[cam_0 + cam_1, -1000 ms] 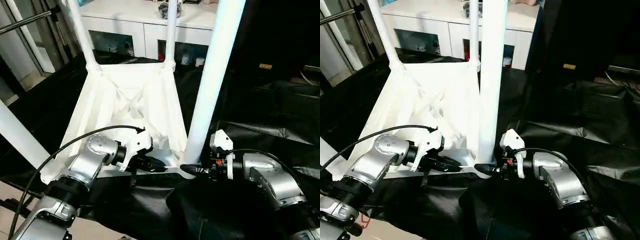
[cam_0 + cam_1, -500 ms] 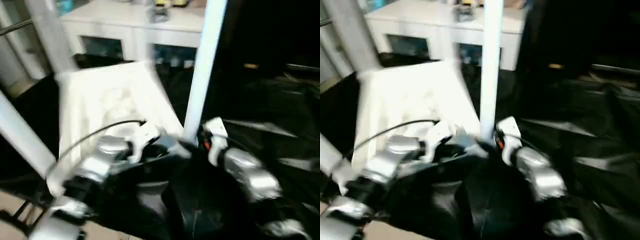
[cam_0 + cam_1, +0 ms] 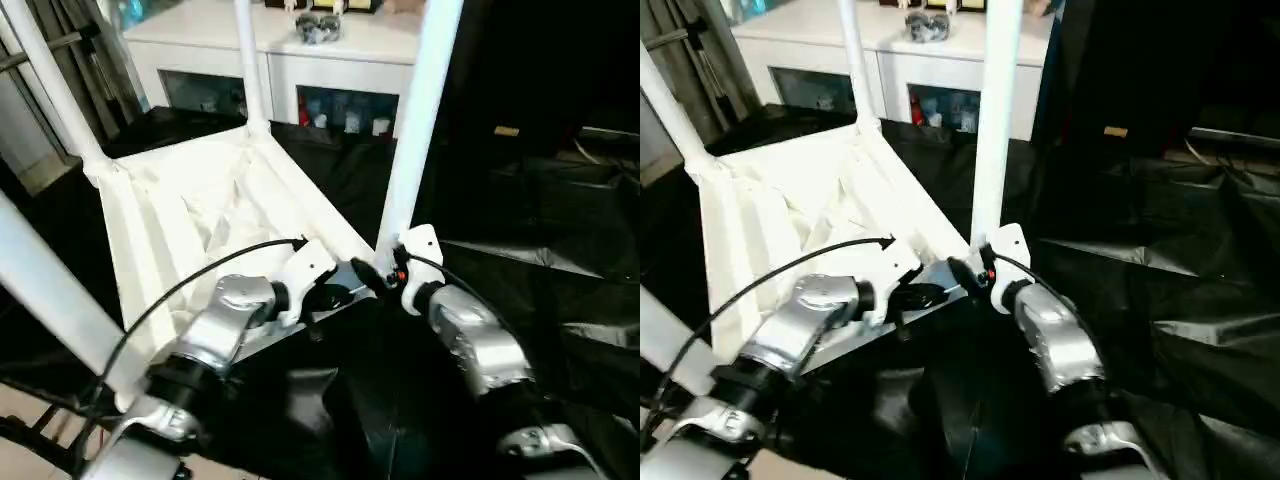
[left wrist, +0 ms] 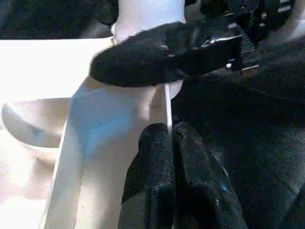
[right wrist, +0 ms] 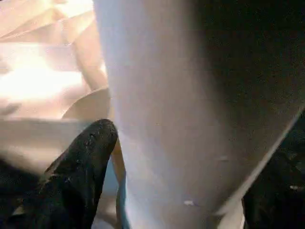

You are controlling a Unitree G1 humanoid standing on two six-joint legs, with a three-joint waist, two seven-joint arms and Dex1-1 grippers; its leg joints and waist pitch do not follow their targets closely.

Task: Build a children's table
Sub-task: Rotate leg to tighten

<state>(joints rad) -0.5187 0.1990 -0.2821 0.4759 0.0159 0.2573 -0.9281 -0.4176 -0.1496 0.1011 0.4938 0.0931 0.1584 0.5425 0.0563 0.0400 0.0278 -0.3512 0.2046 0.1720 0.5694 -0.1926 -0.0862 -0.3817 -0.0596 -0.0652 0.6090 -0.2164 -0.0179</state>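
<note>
The children's table (image 3: 210, 200), white plastic, lies upside down in the left half of the head views, its ribbed underside facing up; a long white tubular leg rises from each rounded corner socket, running out past the frame edges; the near-right leg (image 3: 415, 120) stands at centre frame.

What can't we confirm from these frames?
- Leg tops: cut off by the top edge in both eye views, e.g. the near right leg.
- Right end effector grip on that leg: right wrist view shows one finger; the leg hides the other.
- Near left corner socket: left forearm covers it.
</note>
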